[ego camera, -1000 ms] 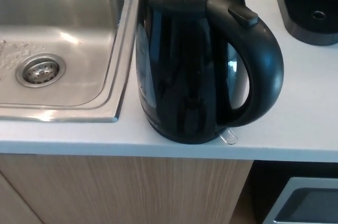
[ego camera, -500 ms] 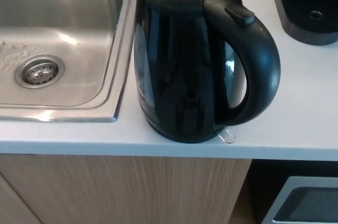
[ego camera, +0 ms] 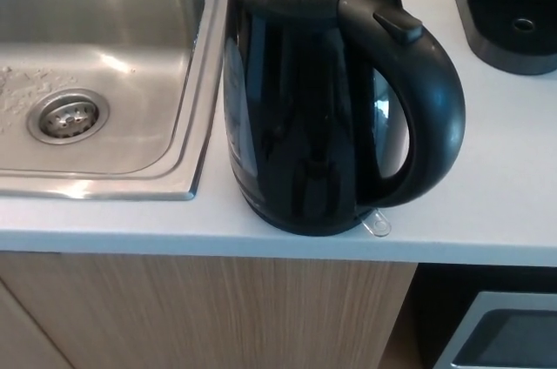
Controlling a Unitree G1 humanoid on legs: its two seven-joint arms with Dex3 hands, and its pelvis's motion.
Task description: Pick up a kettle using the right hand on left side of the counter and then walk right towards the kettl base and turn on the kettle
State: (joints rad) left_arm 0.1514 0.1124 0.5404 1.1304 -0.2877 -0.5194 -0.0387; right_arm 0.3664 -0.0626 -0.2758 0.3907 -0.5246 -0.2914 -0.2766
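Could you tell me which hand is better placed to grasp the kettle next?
Right, probably: neither hand shows, but the kettle's handle faces the robot's right, while the sink crowds its left.

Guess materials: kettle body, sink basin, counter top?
Kettle: likely glossy black plastic, possibly coated metal; its wall shows mirror-like reflections, while the handle looks matte plastic. Sink: brushed stainless steel by its silver sheen, soft highlights and metal drain strainer. Counter: smooth, pale grey-white, matte, probably laminate or solid surface; cannot tell which.
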